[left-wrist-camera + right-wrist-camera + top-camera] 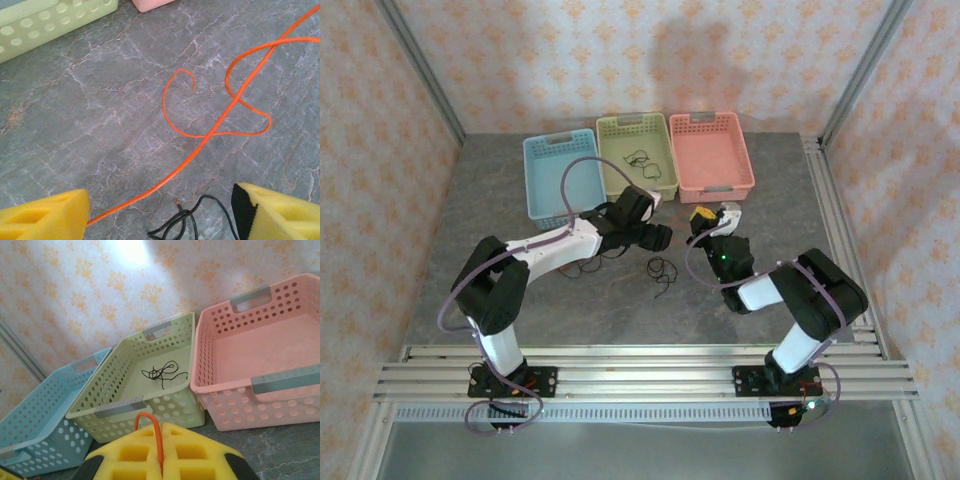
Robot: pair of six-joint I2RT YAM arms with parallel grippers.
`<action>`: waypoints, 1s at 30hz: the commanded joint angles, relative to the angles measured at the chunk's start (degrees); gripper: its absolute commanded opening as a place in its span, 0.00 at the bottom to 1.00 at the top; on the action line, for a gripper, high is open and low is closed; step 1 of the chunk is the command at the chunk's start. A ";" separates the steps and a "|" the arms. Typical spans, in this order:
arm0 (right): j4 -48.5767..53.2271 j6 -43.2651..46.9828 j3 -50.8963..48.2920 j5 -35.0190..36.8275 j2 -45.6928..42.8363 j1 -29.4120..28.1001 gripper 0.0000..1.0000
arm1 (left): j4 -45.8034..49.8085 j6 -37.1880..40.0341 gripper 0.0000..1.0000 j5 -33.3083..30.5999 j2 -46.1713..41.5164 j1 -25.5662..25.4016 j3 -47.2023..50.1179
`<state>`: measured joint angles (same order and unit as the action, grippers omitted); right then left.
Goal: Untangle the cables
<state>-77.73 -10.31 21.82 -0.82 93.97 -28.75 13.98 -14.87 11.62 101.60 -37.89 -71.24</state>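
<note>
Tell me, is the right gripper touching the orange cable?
Touching. The right wrist view shows the orange cable pinched between the right gripper's shut jaws.

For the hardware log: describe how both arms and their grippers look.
The left arm and right arm have white and black links, each trailed by a lilac hose. Finger pads are yellow foam with black edging. A green light glows near the right wrist.

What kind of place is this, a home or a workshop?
Most likely a robot test booth, not a home. A left arm and a right arm are bolted to metal rails at the edge of a grey table, and patterned walls close it in.
</note>
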 commanded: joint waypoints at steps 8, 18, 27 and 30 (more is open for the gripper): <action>-2.86 -0.13 -1.85 3.17 -2.83 1.01 0.00 | 5.22 0.55 0.69 -2.11 3.31 -0.34 -4.51; -2.83 0.02 -2.92 7.50 -4.22 1.54 0.00 | 8.21 1.68 0.55 -0.80 6.28 -1.18 -7.48; -2.79 -1.44 -4.05 16.61 -3.55 2.28 0.00 | 9.73 2.04 0.24 -1.54 7.36 -1.43 -8.83; -2.86 -2.04 -4.41 17.58 -3.72 2.62 0.00 | 9.85 2.09 0.16 -1.57 7.46 -1.49 -8.95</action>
<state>-78.54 -10.98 18.20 13.39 90.96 -26.59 21.89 -13.39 11.35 108.64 -39.18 -78.61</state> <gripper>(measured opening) 0.046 0.167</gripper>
